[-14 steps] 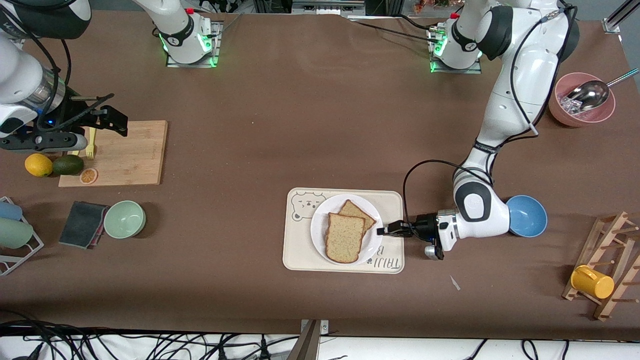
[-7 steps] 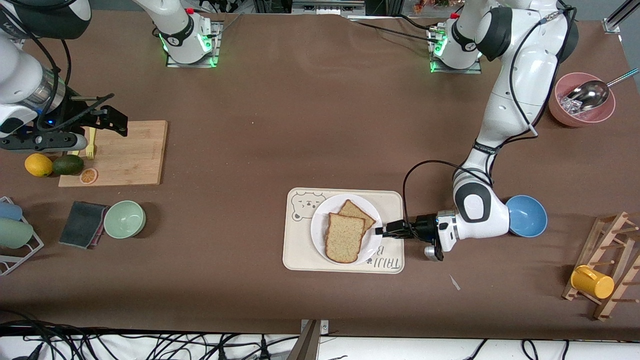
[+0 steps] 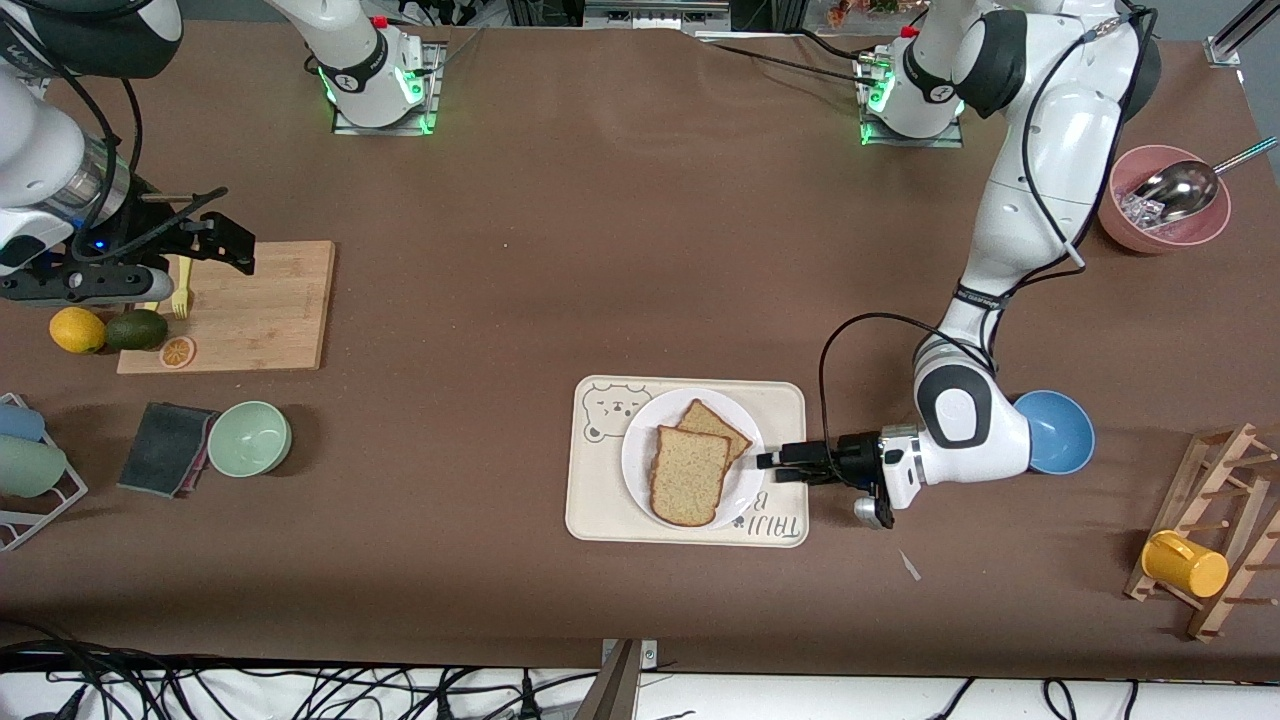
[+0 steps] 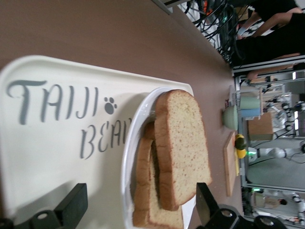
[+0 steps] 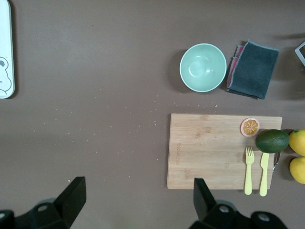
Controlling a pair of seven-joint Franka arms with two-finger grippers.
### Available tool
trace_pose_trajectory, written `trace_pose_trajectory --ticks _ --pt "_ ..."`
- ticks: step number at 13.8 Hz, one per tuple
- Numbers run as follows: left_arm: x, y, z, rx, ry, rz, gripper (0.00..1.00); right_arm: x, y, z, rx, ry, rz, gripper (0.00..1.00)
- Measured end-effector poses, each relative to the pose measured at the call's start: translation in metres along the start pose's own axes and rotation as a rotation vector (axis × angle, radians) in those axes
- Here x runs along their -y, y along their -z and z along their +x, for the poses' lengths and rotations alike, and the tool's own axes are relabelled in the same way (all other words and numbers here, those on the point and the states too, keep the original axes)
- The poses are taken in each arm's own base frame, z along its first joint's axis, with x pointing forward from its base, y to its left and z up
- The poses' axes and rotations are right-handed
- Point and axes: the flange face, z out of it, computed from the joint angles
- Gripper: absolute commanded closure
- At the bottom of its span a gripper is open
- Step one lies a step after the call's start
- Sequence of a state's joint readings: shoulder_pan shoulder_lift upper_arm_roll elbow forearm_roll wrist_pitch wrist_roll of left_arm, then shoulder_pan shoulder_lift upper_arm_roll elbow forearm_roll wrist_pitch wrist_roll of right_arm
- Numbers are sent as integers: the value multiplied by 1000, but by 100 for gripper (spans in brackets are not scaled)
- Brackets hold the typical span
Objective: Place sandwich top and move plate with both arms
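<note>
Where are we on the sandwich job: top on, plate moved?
Done: sandwich top lies on the darker slice on the plate. In hand: nothing; left hand is open beside the plate's rim, right hand is open over the cutting board, waiting. Left: plate is on the bear tray, unmoved.

Even, diffuse overhead lighting; the brown worktop (image 3: 600, 250) appears matte, with soft, short shadows beside the green bowl (image 3: 249, 438) and tray (image 3: 590, 520). Green indicator lights glow at both arm bases. The metal scoop (image 3: 1180, 192) shows specular glare. Left wrist view: background beyond the bread is blurred.
</note>
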State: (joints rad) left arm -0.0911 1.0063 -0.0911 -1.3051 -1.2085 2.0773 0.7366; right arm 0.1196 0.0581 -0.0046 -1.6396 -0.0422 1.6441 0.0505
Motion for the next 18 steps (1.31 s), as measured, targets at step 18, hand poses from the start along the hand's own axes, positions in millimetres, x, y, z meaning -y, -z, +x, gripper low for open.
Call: trace_pose_trajectory --ticks 18 --pt "-130 161 19 368 -146 850 0 -7 -1 7 -28 -16 1 0"
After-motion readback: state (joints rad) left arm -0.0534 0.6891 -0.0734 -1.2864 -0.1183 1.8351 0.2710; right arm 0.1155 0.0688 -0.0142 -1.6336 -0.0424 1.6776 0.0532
